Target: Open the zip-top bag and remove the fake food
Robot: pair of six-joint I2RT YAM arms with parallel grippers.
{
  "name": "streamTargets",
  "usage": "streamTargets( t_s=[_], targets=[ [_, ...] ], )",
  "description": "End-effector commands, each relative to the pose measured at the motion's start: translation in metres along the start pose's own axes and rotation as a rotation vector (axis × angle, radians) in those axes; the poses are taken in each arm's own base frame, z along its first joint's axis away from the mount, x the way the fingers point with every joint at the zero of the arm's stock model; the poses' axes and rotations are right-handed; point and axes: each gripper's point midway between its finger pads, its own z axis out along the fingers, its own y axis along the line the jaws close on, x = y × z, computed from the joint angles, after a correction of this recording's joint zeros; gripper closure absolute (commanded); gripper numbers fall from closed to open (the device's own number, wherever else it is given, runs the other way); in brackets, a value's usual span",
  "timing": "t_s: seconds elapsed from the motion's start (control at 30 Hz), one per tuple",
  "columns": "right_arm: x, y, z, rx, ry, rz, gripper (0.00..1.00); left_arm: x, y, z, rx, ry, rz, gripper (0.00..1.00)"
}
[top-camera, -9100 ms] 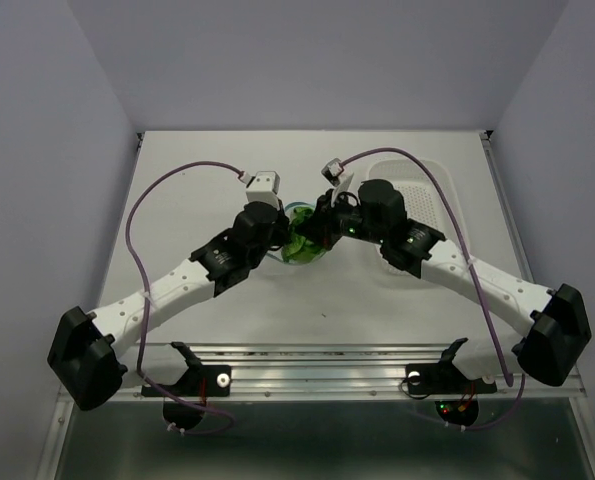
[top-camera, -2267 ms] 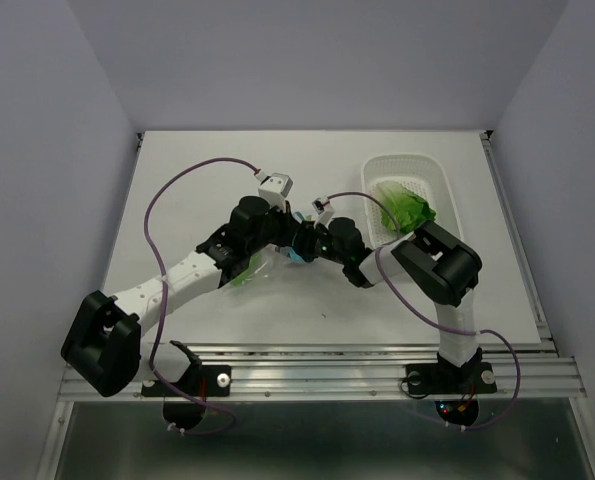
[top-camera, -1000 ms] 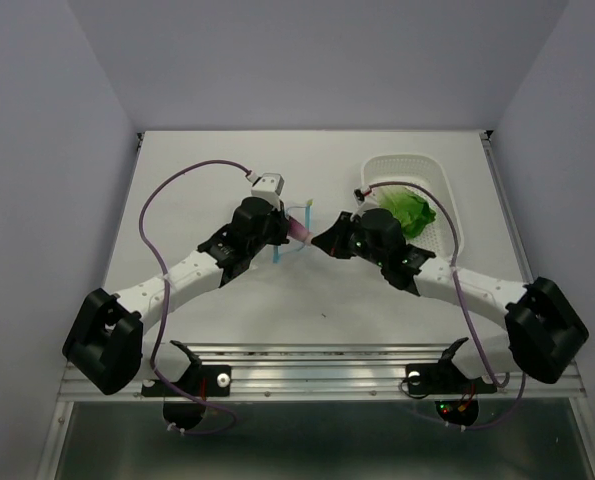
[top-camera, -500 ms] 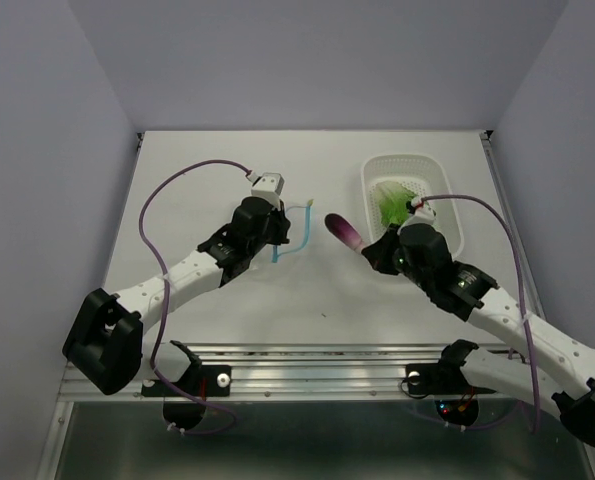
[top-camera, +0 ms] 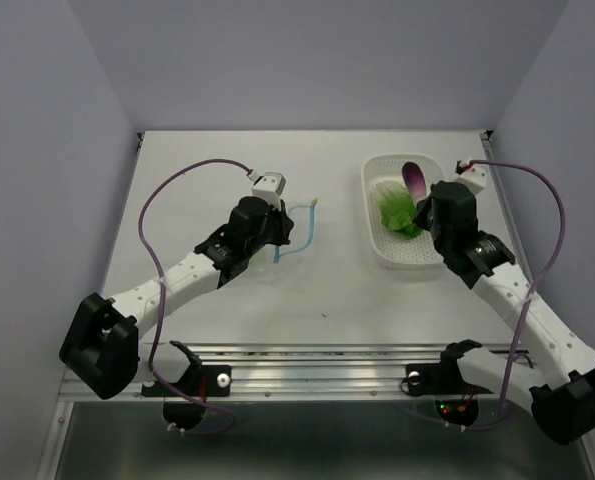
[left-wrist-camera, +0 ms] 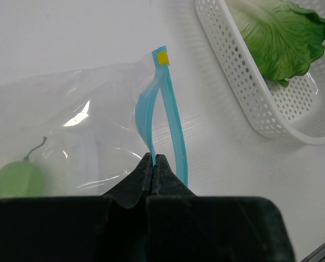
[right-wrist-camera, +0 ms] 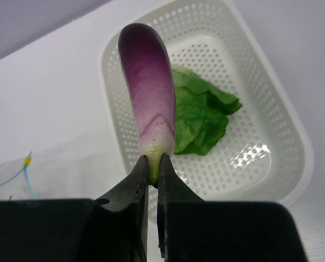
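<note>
Top external: the left gripper (top-camera: 280,240) is held well above the white table (top-camera: 207,170). It pinches the clear, crinkly plastic zip-top bag (top-camera: 295,247) by its thin blue zip strip (top-camera: 308,222). The film hardly shows from here and probably lies under the wrist. The right gripper (top-camera: 423,197) hangs over the white perforated plastic basket (top-camera: 375,240), carrying the dark purple elongated toy vegetable (top-camera: 414,178). The light-green leafy plastic piece (top-camera: 399,210) lies inside the basket. The arms are well apart, with bare table between bag and basket.

Left wrist: jaws pressed together on the strip's near end. The strip's two ribbons stand parted, so the bag mouth is open. A pale green rounded piece (left-wrist-camera: 15,180) lies inside the bag. The basket wall is near, to the right.

Right wrist: jaws pinch the purple vegetable's pale stem end, and it stands upright above the basket. The step in hand looks like the drop-off. The next move calls for lowering inside the rim and spreading the jaws over the bare floor beside the leaf. The rim closes every side, but the space above is open. The pale green piece is not yet taken out.
</note>
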Motion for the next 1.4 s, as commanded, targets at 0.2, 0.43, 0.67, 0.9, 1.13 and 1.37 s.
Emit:
streamTargets(
  t_s=[0.2, 0.43, 0.67, 0.9, 1.13, 1.37],
  targets=[
    [-0.032, -0.028, 0.085, -0.016, 0.038, -0.119, 0.99, -0.025, -0.016, -0.006, 0.076, -0.072, 0.015, 1.00],
    [-0.023, -0.062, 0.116, 0.087, 0.066, -0.110, 0.99, -0.024, -0.025, -0.001, 0.123, -0.055, 0.029, 1.00],
    [0.006, -0.074, 0.126, 0.125, 0.133, -0.116, 0.90, -0.023, -0.023, -0.001, 0.112, -0.046, 0.031, 1.00],
    [0.016, -0.094, 0.113, 0.199, 0.127, -0.113, 0.63, -0.025, -0.023, -0.008, 0.110, -0.058, 0.024, 1.00],
    [0.009, -0.097, 0.096, 0.212, 0.134, -0.132, 0.22, -0.028, -0.022, -0.009, 0.100, -0.062, 0.024, 1.00],
    [-0.007, -0.001, 0.051, -0.333, 0.147, -0.092, 0.00, -0.029, -0.027, -0.008, 0.118, -0.055, 0.007, 1.00]
  ],
)
